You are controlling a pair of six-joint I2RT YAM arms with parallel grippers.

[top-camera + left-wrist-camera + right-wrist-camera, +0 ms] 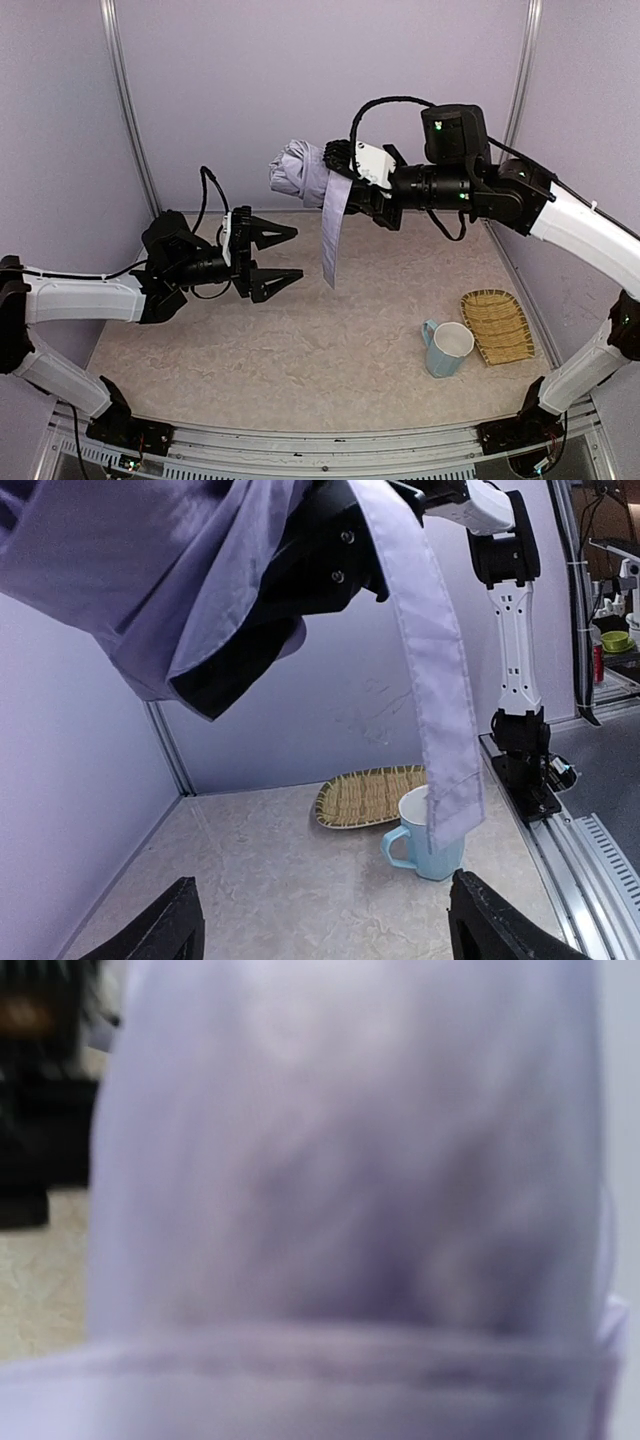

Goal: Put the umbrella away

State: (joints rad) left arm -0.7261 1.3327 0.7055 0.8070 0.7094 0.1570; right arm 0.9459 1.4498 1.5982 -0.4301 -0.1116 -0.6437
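Note:
The umbrella (300, 170) is folded, pale lavender-grey, and is held in the air above the table's back middle. Its closing strap (333, 232) hangs straight down. My right gripper (343, 163) is shut on the umbrella's end. In the right wrist view the blurred fabric (350, 1200) fills the frame and hides the fingers. My left gripper (285, 257) is open and empty, below and left of the umbrella, pointing right. In the left wrist view the umbrella (150, 580) and strap (430, 680) hang above my open fingertips (160, 930).
A light blue mug (447, 349) stands on the table at the front right, with a woven bamboo tray (497, 325) just right of it. Both also show in the left wrist view, mug (425, 840) and tray (370, 795). Lavender walls enclose the table.

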